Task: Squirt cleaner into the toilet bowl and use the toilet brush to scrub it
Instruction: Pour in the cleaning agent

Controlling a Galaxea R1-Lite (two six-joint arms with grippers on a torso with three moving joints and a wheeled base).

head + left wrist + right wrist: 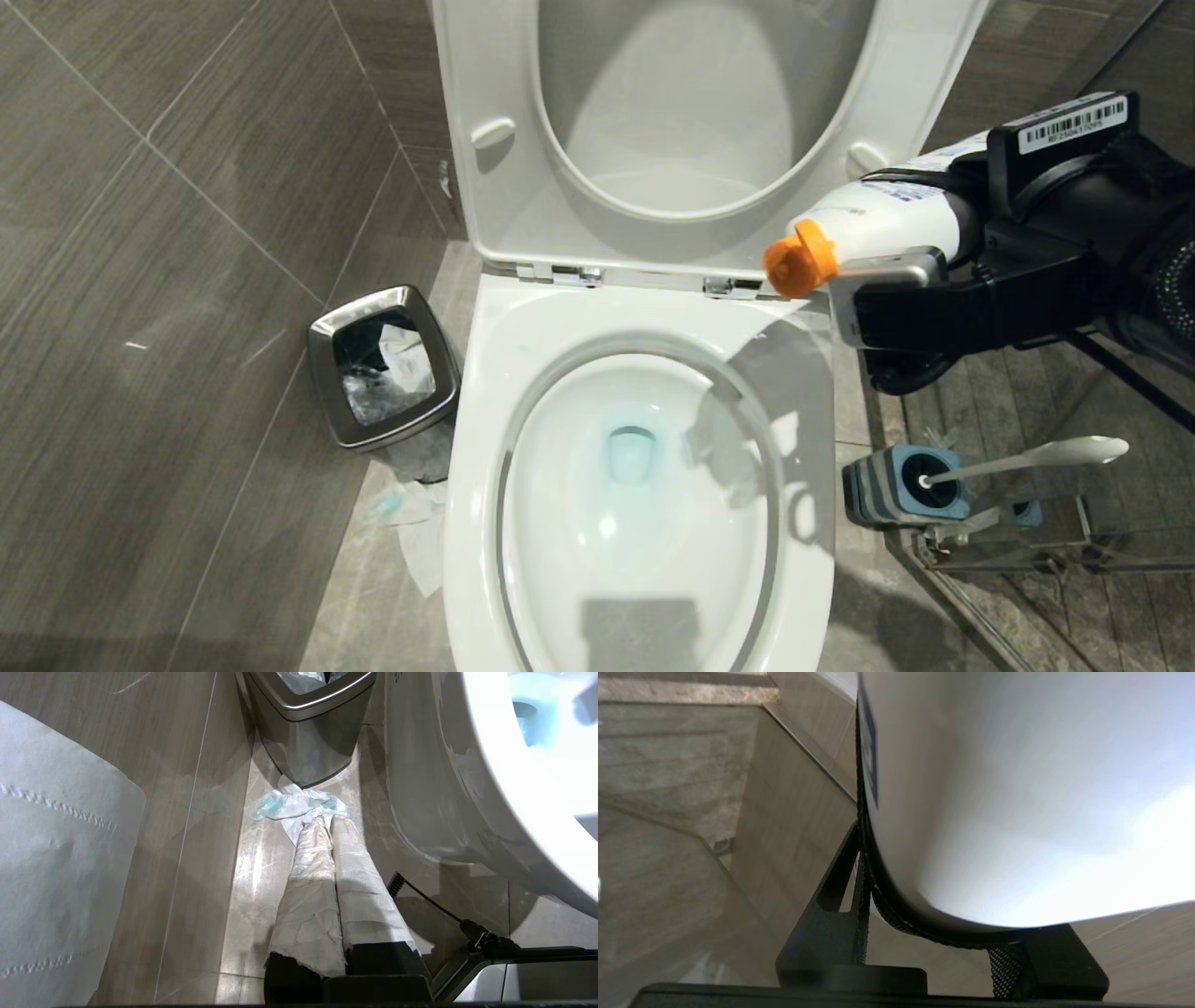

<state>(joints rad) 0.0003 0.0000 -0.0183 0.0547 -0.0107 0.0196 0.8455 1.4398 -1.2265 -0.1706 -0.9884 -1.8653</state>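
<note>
Right gripper [896, 252]: I have it clamped around the white cleaner bottle [878, 224], orange nozzle [800, 261] level over the toilet bowl [644, 523] rim.
Bottle feel: I judge it light, squeezable, glossy and slip-prone; mid-body grip suits.
Toilet brush [1027, 459]: stands in its holder [901, 483] beside the bowl; thin rigid handle, I would grab near the knob.
Left gripper [327, 835]: closed, parked low by the bin [308, 718].

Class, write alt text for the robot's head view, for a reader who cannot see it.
The right gripper holds a white cleaner bottle, orange cap pointing over the open toilet bowl with blue-tinted water. A toilet brush sits in its holder right of the toilet; a steel waste bin stands left.
</note>
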